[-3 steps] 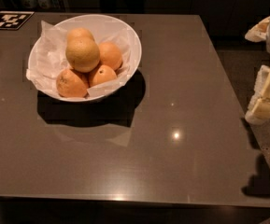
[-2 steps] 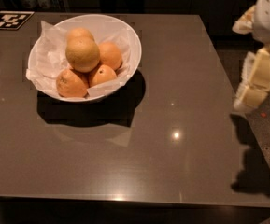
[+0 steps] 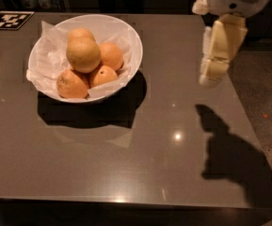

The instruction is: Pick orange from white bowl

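Note:
The white bowl (image 3: pixel 131 41) stands on the left half of the dark table, lined with crumpled white paper. The orange (image 3: pixel 83 54), large, round and paler yellow-orange, sits on top of several smaller deeper-orange fruits (image 3: pixel 110 55). My gripper (image 3: pixel 212 74) hangs from the cream arm at the upper right, above the table's right part, well to the right of the bowl and apart from it. It holds nothing that I can see. Its shadow falls on the table at the lower right.
The dark glossy table (image 3: pixel 126 154) fills the view. A black-and-white marker tag (image 3: pixel 8 20) lies at the far left corner. The table's right edge borders a speckled floor (image 3: pixel 267 93).
The arm and gripper have moved left from the right edge of view to over the table's right part. The bowl and fruits have not moved.

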Controlling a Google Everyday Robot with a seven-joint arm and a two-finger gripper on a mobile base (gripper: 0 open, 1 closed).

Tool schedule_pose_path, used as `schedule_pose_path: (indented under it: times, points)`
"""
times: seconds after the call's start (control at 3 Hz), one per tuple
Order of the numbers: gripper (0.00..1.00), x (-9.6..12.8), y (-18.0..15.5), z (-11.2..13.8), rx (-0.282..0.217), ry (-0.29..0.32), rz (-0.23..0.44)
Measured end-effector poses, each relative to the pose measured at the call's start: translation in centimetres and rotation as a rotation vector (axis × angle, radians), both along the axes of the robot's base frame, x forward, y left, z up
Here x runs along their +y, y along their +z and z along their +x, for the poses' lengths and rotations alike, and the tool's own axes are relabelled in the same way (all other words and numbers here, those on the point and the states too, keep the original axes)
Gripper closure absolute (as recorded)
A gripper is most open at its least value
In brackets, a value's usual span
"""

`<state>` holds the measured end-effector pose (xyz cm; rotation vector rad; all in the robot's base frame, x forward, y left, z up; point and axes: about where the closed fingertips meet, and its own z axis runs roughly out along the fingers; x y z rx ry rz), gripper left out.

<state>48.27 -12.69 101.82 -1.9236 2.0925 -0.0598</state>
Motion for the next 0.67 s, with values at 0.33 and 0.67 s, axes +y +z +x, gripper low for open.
schedule_pose_path:
  times: [0.33,0.67]
  points:
    - [0.0,0.6,0.6,0.6,-0.037,0.003,0.017]
    - [0.0,5.0,2.0,1.3,-0.094,0.077,0.038]
